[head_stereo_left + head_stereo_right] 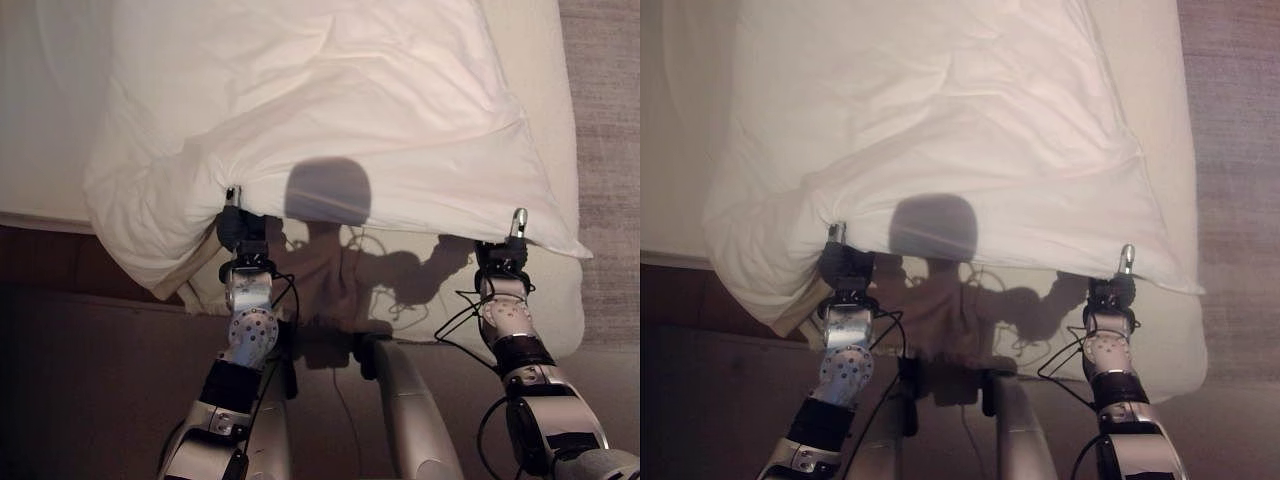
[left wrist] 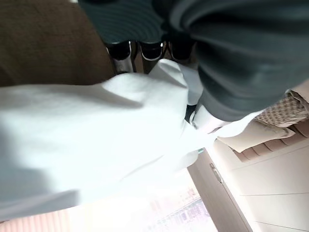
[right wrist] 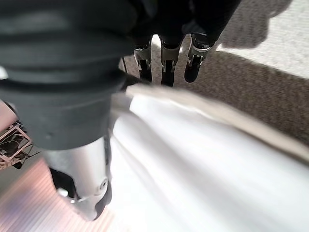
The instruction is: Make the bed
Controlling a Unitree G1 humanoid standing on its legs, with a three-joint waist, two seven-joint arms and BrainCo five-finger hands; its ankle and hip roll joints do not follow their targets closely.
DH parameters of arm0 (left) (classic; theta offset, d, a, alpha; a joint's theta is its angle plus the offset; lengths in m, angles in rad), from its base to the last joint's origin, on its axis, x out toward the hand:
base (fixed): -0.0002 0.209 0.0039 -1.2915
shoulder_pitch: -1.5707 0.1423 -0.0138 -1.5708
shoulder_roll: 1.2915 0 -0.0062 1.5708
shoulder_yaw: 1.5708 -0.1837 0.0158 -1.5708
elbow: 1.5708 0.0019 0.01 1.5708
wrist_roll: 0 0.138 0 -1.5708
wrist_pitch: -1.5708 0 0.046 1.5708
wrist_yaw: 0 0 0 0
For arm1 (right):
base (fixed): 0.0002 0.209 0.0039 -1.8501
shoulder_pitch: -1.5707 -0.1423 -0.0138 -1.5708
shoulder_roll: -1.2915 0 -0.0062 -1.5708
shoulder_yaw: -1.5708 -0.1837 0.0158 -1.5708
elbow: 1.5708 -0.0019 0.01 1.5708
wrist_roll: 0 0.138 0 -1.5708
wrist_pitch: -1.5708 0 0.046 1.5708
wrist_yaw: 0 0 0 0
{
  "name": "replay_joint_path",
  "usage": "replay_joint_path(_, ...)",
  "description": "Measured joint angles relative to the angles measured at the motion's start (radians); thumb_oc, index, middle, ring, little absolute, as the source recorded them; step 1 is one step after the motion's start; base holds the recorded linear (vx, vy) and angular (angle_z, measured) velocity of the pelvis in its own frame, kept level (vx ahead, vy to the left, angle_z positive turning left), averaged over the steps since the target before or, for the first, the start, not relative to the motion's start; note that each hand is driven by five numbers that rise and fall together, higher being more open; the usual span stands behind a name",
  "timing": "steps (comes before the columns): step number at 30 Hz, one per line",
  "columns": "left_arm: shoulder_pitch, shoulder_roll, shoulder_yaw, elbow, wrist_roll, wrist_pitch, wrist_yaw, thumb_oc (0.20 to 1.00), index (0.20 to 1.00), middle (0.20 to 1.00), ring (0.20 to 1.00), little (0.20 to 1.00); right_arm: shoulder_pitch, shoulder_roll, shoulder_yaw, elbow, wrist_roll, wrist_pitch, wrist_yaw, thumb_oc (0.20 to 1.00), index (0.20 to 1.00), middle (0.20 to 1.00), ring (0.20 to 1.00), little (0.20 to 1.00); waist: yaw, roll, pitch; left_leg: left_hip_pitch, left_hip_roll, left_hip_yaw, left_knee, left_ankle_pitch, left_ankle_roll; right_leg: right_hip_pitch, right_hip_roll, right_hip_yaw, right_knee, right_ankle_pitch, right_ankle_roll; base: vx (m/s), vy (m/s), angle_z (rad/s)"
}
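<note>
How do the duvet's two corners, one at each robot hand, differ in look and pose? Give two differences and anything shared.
The corner at the left hand is bunched and rumpled, sagging over the mattress edge; the corner at the right hand is flatter, drawn to a point. Shared: both belong to the white duvet, each with a robot hand at it.

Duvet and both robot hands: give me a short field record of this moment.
duvet: white duvet spread over the bed, near edge lifted, left corner bunched and drooping
mattress: bare strip showing below the lifted edge
left robot hand: left robot hand shut on the duvet edge
right robot hand: right robot hand open at the duvet edge near its right corner
floor: carpet beside the bed
</note>
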Motion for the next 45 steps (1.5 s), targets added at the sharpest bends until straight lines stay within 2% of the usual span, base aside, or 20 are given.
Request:
replay_joint_path(13,0.001,0.001,0.008,-0.007,0.003,-0.005,-0.012,0.2,0.2,0.2,0.2,0.2,-0.002,0.001,0.011,-0.036,-0.002,0.003,0.052,0.2,0.2,0.2,0.2,0.2,0.006,0.0,0.0,-0.014,-0.002,-0.001,-0.003,0.004,-0.006,-0.01,-0.001,-0.003,-0.004,0.006,-0.01,0.0,0.0,0.0)
replay_joint_path(19,0.011,0.002,0.02,-0.007,-0.001,-0.006,-0.031,0.2,0.2,0.2,0.2,0.2,0.01,0.011,0.011,-0.109,-0.003,-0.026,0.075,0.2,0.2,0.2,0.2,0.2,0.011,0.0,0.0,-0.012,-0.003,-0.002,0.002,0.005,-0.004,-0.005,-0.001,-0.003,-0.004,0.007,-0.012,0.0,0.0,0.0)
replay_joint_path(20,0.016,0.002,0.027,-0.007,-0.001,-0.005,-0.038,0.282,0.282,0.282,0.282,0.282,0.023,0.012,0.011,-0.14,-0.004,-0.033,0.087,0.2,0.2,0.2,0.2,0.2,0.012,0.0,0.0,-0.012,-0.003,-0.002,0.002,0.005,-0.004,-0.005,-0.002,-0.003,-0.006,0.007,-0.012,0.0,0.0,0.0)
replay_joint_path(21,0.02,0.002,0.032,-0.007,-0.001,-0.005,-0.044,0.282,0.282,0.282,0.282,0.282,0.03,0.013,0.011,-0.155,-0.006,-0.035,0.094,0.2,0.2,0.2,0.2,0.2,0.012,0.0,0.0,-0.012,-0.003,-0.002,0.002,0.005,-0.004,-0.005,-0.001,-0.003,-0.005,0.007,-0.012,0.0,0.0,0.0)
replay_joint_path(22,0.024,0.002,0.038,-0.007,-0.001,-0.005,-0.051,1.0,1.0,1.0,1.0,1.0,0.039,0.013,0.011,-0.171,-0.013,-0.04,0.104,0.2,0.2,0.2,0.2,0.2,0.013,0.0,0.0,-0.012,-0.003,-0.002,0.002,0.005,-0.004,-0.005,-0.001,-0.003,-0.005,0.007,-0.012,0.0,0.0,0.0)
replay_joint_path(31,0.065,0.001,0.091,0.009,-0.042,-0.011,-0.104,1.0,1.0,1.0,1.0,1.0,0.161,0.059,0.006,-0.404,-0.021,-0.089,0.174,0.2,0.2,0.2,0.2,0.2,0.009,0.008,-0.004,-0.012,-0.003,-0.001,0.002,0.004,-0.004,-0.006,-0.001,-0.001,-0.006,0.007,-0.011,0.0,0.0,0.0)
replay_joint_path(36,0.073,-0.001,0.12,0.046,-0.052,-0.013,-0.105,1.0,1.0,1.0,1.0,1.0,0.179,0.06,0.005,-0.458,-0.022,-0.101,0.196,0.2,0.2,0.2,0.2,0.2,0.0,0.009,-0.005,-0.014,-0.003,0.001,0.002,0.001,0.001,-0.01,0.0,0.003,-0.007,0.005,-0.007,0.0,0.001,-0.01)
replay_joint_path(38,0.074,0.001,0.134,0.069,-0.063,-0.019,-0.098,1.0,1.0,1.0,1.0,1.0,0.19,0.059,0.006,-0.489,-0.023,-0.101,0.198,0.2,0.2,0.2,0.2,0.2,-0.001,0.01,-0.005,-0.014,-0.002,0.002,0.002,0.0,0.001,-0.013,0.001,0.006,-0.007,0.005,-0.007,-0.01,-0.001,-0.05)
replay_joint_path(45,0.051,0.01,0.174,0.166,-0.066,-0.02,0.028,1.0,1.0,1.0,1.0,1.0,0.208,0.049,0.006,-0.533,-0.043,-0.098,0.202,0.2,0.2,0.2,0.2,0.2,-0.003,0.011,-0.006,-0.015,0.001,0.007,0.002,0.003,-0.005,-0.015,0.006,0.012,-0.01,0.008,-0.011,0.0,-0.002,-0.02)
